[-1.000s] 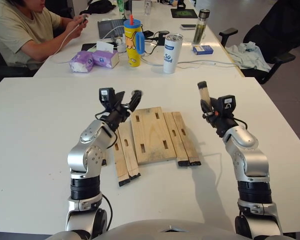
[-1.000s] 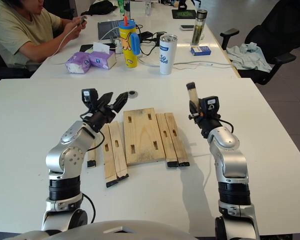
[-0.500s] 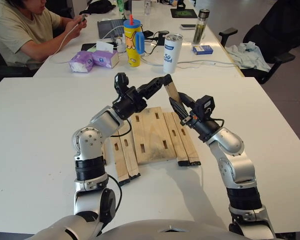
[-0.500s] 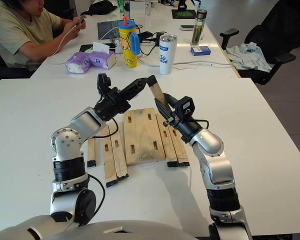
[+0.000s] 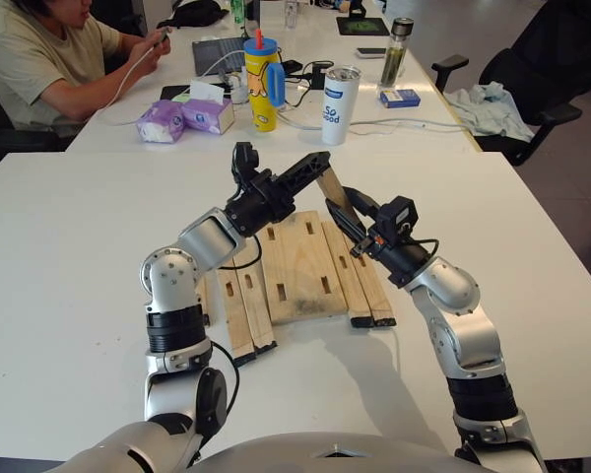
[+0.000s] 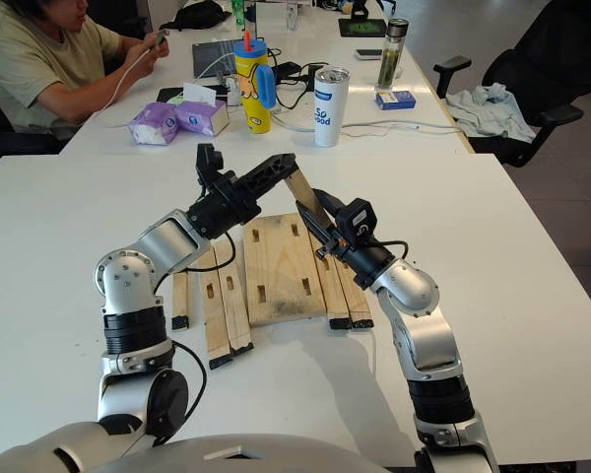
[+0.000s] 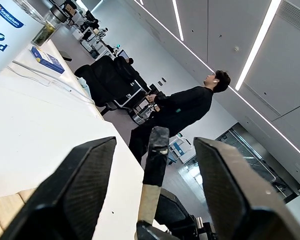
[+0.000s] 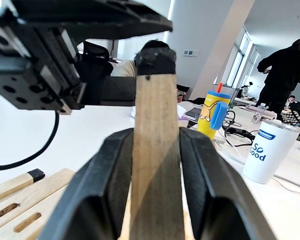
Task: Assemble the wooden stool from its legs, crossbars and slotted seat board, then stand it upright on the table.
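My right gripper [image 5: 349, 209] is shut on a wooden leg [image 5: 337, 195] with a black-capped end, holding it tilted above the slotted seat board [image 5: 297, 264]. In the right wrist view both fingers [image 8: 112, 175] press the leg [image 8: 154, 150]. My left gripper [image 5: 318, 167] is open at the leg's upper end. The left wrist view has the capped end [image 7: 157, 147] between its two fingers [image 7: 77, 182], with a gap on each side. Two slotted pieces [image 5: 362, 276] lie right of the board, and two more [image 5: 244, 307] lie to its left.
A short black-tipped piece [image 5: 206, 311] lies at the far left of the parts. The table behind holds a yellow cup [image 5: 261, 84], a white tumbler [image 5: 340, 103], tissue packs [image 5: 185, 119] and cables. A person sits there at the far left. White table [image 5: 69, 256] lies open on both sides.
Both arms have swung inward from the sides and met above the seat board. The right brought the leg along, and the left gripper's fingers now flank its capped end.
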